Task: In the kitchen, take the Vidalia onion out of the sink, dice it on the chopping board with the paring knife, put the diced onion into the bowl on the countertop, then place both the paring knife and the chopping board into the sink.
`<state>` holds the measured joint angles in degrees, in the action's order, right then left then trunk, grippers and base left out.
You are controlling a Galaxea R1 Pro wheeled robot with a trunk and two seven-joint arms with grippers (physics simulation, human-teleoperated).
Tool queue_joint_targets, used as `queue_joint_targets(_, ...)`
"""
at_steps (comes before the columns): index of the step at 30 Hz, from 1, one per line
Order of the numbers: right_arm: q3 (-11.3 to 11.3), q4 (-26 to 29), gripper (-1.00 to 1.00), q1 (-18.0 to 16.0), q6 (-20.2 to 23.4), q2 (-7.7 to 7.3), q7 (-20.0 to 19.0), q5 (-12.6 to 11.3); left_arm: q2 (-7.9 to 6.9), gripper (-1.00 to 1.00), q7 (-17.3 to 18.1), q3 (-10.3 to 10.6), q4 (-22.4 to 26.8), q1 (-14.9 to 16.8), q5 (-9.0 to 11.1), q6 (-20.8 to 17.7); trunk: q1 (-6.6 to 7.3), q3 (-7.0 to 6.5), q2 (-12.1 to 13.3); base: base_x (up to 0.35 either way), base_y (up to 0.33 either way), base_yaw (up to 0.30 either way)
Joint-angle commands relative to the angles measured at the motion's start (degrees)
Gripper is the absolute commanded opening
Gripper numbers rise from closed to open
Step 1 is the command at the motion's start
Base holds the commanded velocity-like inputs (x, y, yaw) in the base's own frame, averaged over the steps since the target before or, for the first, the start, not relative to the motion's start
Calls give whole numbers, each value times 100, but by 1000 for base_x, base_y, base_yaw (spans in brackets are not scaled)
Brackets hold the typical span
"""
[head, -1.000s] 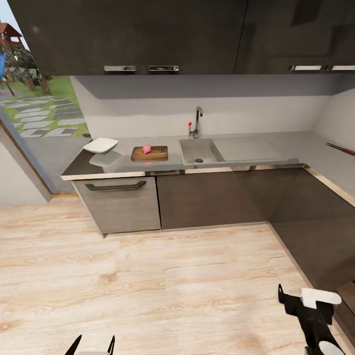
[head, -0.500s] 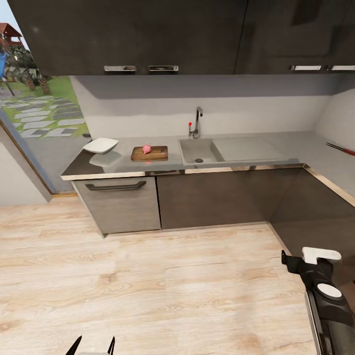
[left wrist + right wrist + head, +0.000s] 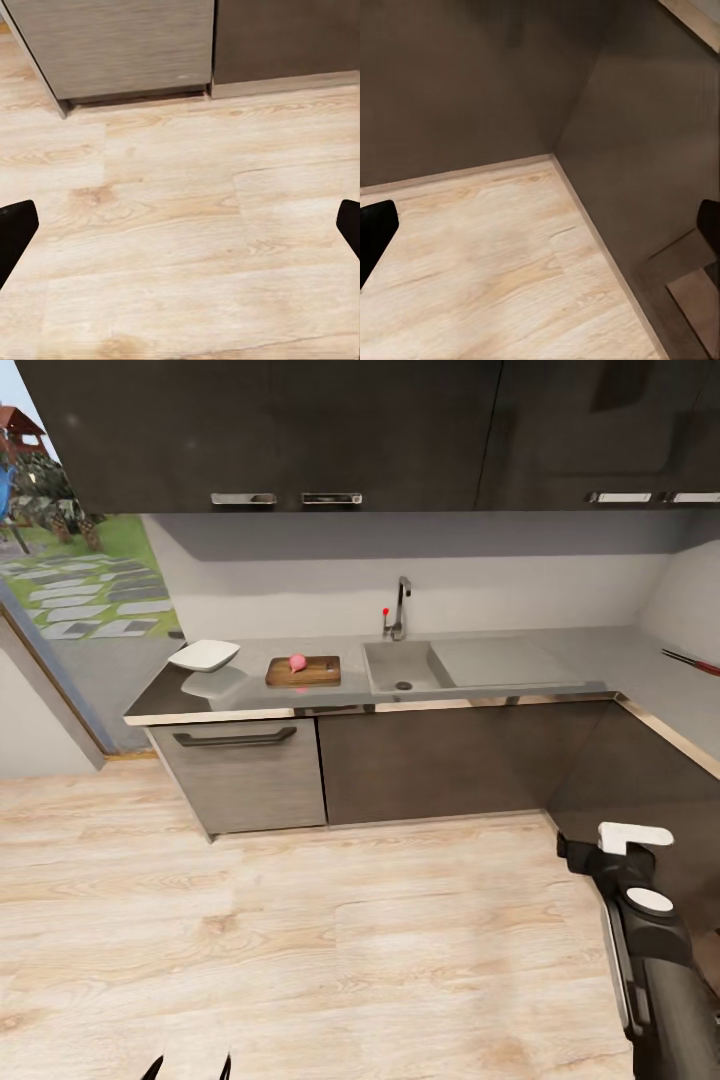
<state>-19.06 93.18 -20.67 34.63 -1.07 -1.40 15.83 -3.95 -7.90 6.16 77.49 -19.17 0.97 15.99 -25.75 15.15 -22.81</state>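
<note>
Right tool (image 3: 585, 852) risen, onion (image 3: 297, 662) on board (image 3: 303, 672) far off

Glossy dark-grey wall cabinets (image 3: 300, 430) hang above a pale backsplash (image 3: 420, 575); light wood plank flooring (image 3: 300, 930) spreads below, beside a garden-view window (image 3: 70, 560).

Right arm (image 3: 655, 960) raised at the head view's lower right, forearm reaching forward, wrist level. Right gripper (image 3: 540, 225) spread wide (fingertips sit at opposite edges of its wrist view). Left gripper (image 3: 188, 1068) low at the bottom edge, fingertips (image 3: 15, 232) also wide apart, aimed down.
</note>
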Motion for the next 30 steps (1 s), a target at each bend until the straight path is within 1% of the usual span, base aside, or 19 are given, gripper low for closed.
queue_joint_targets(1,18,7,100,-53,77,-2,-13,39,-8,100,-45,20,-11,1,11,10,-3,9,-10,0,0,0)
queue_joint_targets(5,59,7,100,-304,278,-26,-13,42,-7,100,-44,20,-59,1,15,10,-3,9,-10,0,0,0)
queue_joint_targets(7,68,7,100,-464,364,-108,-11,42,-5,100,-43,23,-80,1,16,10,-3,9,-10,0,0,0)
queue_joint_targets(10,74,-4,100,-718,534,-307,-10,34,-3,100,-43,24,-129,1,17,13,-3,9,-10,0,0,0)
queue_joint_targets(11,76,-18,100,-876,681,-433,-11,31,-2,100,-42,25,-156,1,17,15,-3,9,-10,0,0,0)
queue_joint_targets(12,76,-29,100,-962,769,-492,-14,28,-2,100,-43,25,-168,1,17,16,-3,9,-10,0,0,0)
queue_joint_targets(13,77,-54,100,-1149,964,-604,-23,24,-1,100,-40,25,-191,1,17,17,-3,9,-10,0,-14,0)
queue_joint_targets(14,79,-70,100,-1249,1065,-655,-26,22,1,100,-39,25,-201,1,17,17,-3,9,-10,0,-26,0)
queue_joint_targets(15,85,-118,100,-1460,1245,-737,-29,20,3,100,-38,25,-218,1,17,18,-3,9,-10,0,-46,0)
queue_joint_targets(16,87,-157,100,-1574,1318,-767,-30,20,4,100,-38,25,-225,1,17,18,-3,9,-10,0,-53,0)
queue_joint_targets(17,90,-266,100,-1818,1429,-810,-30,18,6,100,-37,25,-235,1,17,18,-3,9,-10,0,-64,0)
queue_joint_targets(19,96,-403,100,-2084,1505,-837,-26,19,7,100,-37,25,-241,1,17,18,-3,9,-10,10,-71,0)
queue_joint_targets(20,128,-587,100,-2366,1556,-855,-20,22,7,100,-36,25,-247,1,17,18,-3,9,-10,39,-85,0)
queue_joint_targets(22,189,-829,100,-2647,1591,-868,-11,25,8,100,-36,25,-252,1,17,18,-3,9,-10,60,-96,0)
queue_joint_targets(23,264,-1126,100,-2932,1610,-877,1,30,8,100,-36,25,-260,1,17,18,-3,9,-10,79,-109,0)
queue_joint_targets(24,297,-1293,100,-3073,1617,-883,8,34,8,100,-36,25,-267,1,17,18,-3,9,-10,90,-117,0)
queue_joint_targets(26,375,-1963,100,-3621,1620,-916,33,50,8,100,-36,25,-289,1,16,18,-3,9,-10,127,-148,0)
queue_joint_targets(29,409,-2422,100,-4044,1613,-986,40,49,8,100,-36,25,-304,1,15,18,-3,9,-10,170,-184,0)
queue_joint_targets(30,415,-2488,100,-4112,1610,-997,34,47,8,100,-36,25,-306,1,16,18,-3,9,-10,193,-203,0)
